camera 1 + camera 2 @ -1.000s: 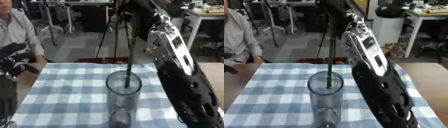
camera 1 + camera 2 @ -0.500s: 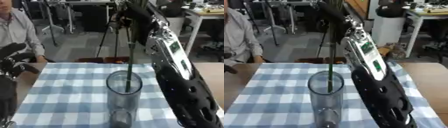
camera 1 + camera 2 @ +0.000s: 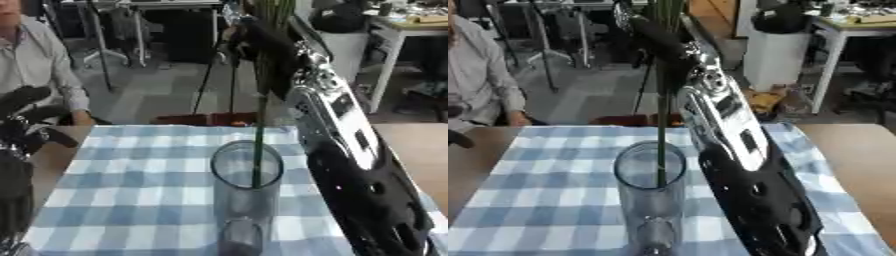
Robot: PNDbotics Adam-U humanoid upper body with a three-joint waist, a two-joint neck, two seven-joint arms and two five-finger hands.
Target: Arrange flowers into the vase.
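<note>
— while the right hand (image 3: 262, 47) pinches that green stem (image 3: 258, 150) high up, where's its foot?
— just inside the mouth of the glass vase (image 3: 245, 200), which stands on the checked cloth (image 3: 131, 190).
— will it handle easily?
— light, thin and bendy, i'd guess; holding near the top lets it sway. the vase looks tall, breakable and easy to tip.
— the left hand (image 3: 26, 125)?
— idle at the left edge, fingers relaxed.

A wooden table (image 3: 846, 165) carries a blue-and-white checked cloth (image 3: 131, 185); bare wood shows at 3 and 9 o'clock. A clear glass vase (image 3: 247, 200) stands upright on the cloth, toward 6 o'clock.
</note>
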